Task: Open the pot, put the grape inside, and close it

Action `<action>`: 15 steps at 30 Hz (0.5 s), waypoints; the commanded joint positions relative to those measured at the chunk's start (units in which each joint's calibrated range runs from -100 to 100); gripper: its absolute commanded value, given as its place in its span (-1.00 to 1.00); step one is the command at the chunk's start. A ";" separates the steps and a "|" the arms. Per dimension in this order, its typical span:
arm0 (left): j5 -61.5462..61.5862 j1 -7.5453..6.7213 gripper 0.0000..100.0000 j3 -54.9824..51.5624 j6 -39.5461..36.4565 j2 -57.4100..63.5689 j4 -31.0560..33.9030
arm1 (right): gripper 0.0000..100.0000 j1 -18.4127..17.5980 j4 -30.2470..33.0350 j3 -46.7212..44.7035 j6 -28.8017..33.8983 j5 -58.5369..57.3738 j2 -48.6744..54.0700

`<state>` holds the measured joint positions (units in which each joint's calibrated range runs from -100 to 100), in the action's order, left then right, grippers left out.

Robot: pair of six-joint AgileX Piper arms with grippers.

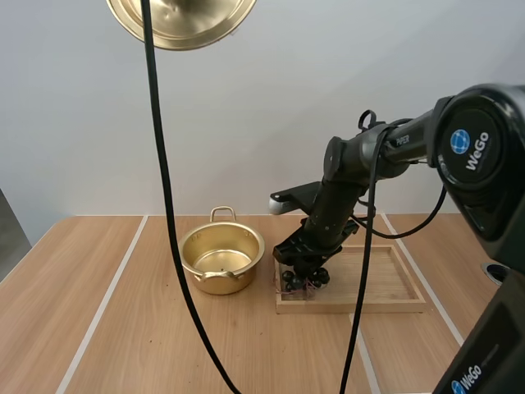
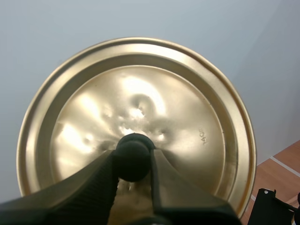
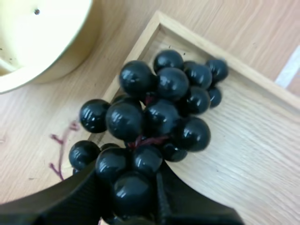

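Left gripper (image 2: 132, 161) is clamped on the black knob (image 2: 132, 149) of the lid (image 2: 187, 117), high above the pot (image 1: 221, 258). Right gripper (image 3: 127, 185) is closing on the grape bunch (image 3: 159, 108) at the wooden tray's (image 3: 243, 140) corner nearest the pot, which stands open on the desk (image 1: 123, 328).

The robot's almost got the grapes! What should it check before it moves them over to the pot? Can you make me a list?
1. Is the pot open? Ok: the lid is up high, its knob pinched in the left jaws.
2. Is the pot empty? Ok: nothing shows inside.
3. Are the grapes gripped? Not yet: the right jaws are closing on one end of the bunch.
4. Are the grapes lifted off the tray? Cannot tell: they are at its corner nearest the pot.
5. Is the pot close enough? Probably ok: it stands just beside the tray, not touching.
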<state>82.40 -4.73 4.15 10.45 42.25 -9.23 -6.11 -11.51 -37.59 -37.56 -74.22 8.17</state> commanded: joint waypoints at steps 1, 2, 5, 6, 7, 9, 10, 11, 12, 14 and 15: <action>-1.39 -0.20 -1.00 0.56 -0.68 0.31 -1.19 | -1.00 -0.05 0.78 -0.20 -0.47 -1.37 2.54; -1.39 -0.20 -1.00 0.56 -0.68 0.31 -1.19 | -1.00 -0.05 0.78 -0.20 -0.47 -1.59 3.15; -1.39 -0.20 -1.00 0.56 -0.68 0.31 -1.19 | -1.00 -0.05 0.78 -0.20 -0.47 -1.96 4.68; -1.39 -0.20 -1.00 0.56 -0.68 0.31 -1.19 | -1.00 -0.05 0.78 -0.20 -0.47 -2.61 5.27; -1.39 -0.20 -1.00 0.56 -0.68 0.31 -1.19 | -1.00 -0.05 0.78 -0.20 -0.47 -3.00 5.67; -1.39 -0.20 -1.00 0.56 -0.68 0.31 -1.19 | -1.00 -0.05 0.78 -0.20 -0.47 -3.57 6.88; -1.39 -0.20 -1.00 0.56 -0.68 0.31 -1.19 | -1.00 -0.05 0.78 -0.20 -0.47 -4.04 7.60; -1.39 -0.20 -1.00 0.56 -0.68 0.31 -1.19 | -1.00 -0.05 0.78 -0.20 -0.47 -4.42 8.32; -1.39 -0.20 -1.00 0.56 -0.68 0.31 -1.19 | -1.00 -0.05 0.78 -0.20 -0.47 -4.42 9.13; -1.38 -0.20 -1.00 0.56 -0.68 0.31 -1.42 | -1.00 -0.05 0.78 -0.20 -0.47 -4.80 10.72; -1.38 -0.20 -1.00 0.56 -0.68 0.31 -1.56 | -1.00 -0.05 0.78 -0.20 -0.47 -4.82 11.63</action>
<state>82.57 -4.73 4.15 10.45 42.25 -9.23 -6.11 -11.15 -37.63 -37.56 -78.10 17.28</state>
